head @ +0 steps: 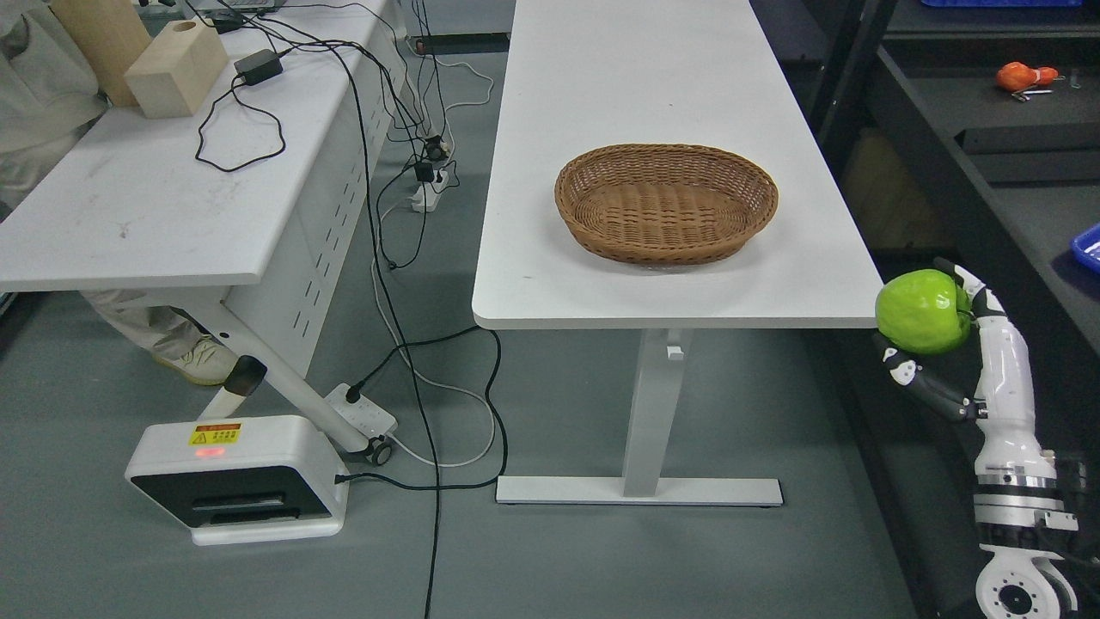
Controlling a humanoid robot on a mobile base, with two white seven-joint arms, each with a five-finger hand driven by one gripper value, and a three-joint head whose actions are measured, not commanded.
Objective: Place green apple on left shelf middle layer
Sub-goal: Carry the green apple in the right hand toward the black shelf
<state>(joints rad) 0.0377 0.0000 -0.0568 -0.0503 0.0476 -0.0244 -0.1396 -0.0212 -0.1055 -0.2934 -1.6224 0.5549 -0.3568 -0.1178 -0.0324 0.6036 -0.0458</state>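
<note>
A green apple (pixel 921 311) is held off the right front corner of the white table (pixel 601 284), in the air beside the table edge. My right hand (pixel 932 335) is shut on it, with fingers (pixel 975 292) curled over its right side and the thumb below it. The white right arm rises from the lower right corner. A dark shelf unit (pixel 971 112) stands at the right edge of the view. My left arm does not show.
An empty wicker basket (pixel 666 202) sits on the white table. A second white table (pixel 146 206) with wooden blocks (pixel 176 69) and cables stands at the left, a person's legs under it. A white device (pixel 236 477) and cables lie on the floor. An orange object (pixel 1023 77) rests on the shelf.
</note>
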